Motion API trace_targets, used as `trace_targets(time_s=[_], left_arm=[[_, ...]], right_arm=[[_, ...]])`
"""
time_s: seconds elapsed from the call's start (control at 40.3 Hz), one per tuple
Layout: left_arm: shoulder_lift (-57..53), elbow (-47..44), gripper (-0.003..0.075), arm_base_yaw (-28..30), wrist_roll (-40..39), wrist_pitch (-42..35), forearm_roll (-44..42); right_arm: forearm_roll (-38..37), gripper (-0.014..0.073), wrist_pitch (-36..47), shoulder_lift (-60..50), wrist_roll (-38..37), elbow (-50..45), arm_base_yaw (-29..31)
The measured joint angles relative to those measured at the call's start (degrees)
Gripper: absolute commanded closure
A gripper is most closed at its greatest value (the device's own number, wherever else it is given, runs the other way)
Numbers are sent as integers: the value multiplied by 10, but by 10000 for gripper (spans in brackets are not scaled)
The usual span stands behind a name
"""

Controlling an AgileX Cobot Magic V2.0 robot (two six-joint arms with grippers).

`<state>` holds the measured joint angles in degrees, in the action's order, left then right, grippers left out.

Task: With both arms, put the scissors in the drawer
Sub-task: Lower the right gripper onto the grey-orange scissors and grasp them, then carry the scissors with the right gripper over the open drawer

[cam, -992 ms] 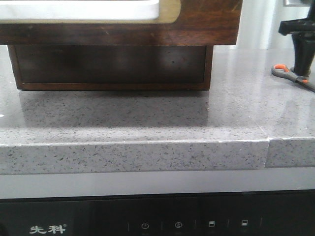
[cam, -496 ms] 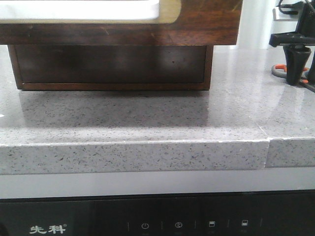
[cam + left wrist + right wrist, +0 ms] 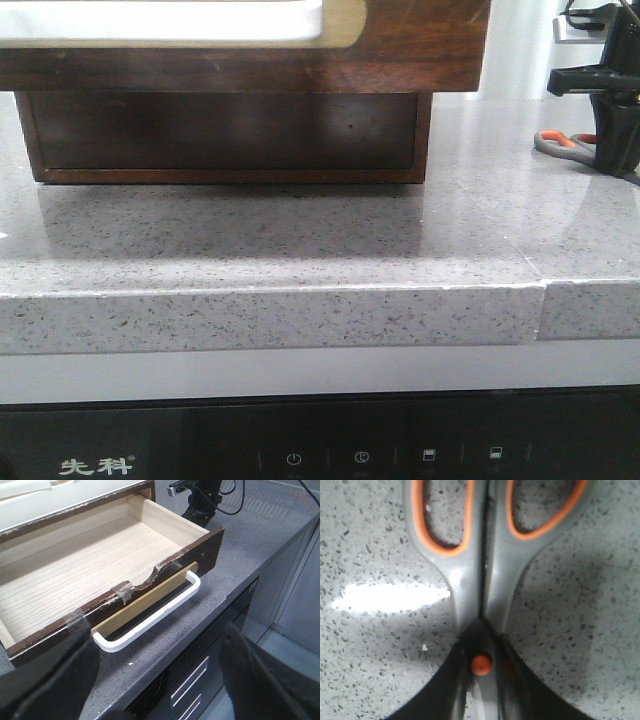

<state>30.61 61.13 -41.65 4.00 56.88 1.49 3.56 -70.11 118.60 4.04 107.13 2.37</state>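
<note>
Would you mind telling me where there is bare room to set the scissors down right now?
The drawer stands open, its pale wooden floor bare from wall to wall. The grey countertop before the cabinet is bare too, out to its front edge. It is crowded at the far right, where the right gripper closes around the scissors.

The drawer (image 3: 75, 575) stands pulled open toward the table's (image 3: 300, 240) front edge with its wooden floor bare, overhanging the table's left and middle, while the scissors (image 3: 565, 143) and the right tool (image 3: 618, 150) occupy the right edge.
</note>
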Motion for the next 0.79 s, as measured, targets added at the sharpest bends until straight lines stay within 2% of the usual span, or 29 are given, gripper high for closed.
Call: trace_targets(time_s=[0.273,0.62,0.794], left_arm=[[0,0,227,0,0,0,0],[0,0,227,0,0,0,0],[0,0,227,0,0,0,0]], right_arm=[[1,510,-6,-46,15,8,0],[4,510,-16,-199,22,14,-2],[4,510,-22,-274,37,14,-25]])
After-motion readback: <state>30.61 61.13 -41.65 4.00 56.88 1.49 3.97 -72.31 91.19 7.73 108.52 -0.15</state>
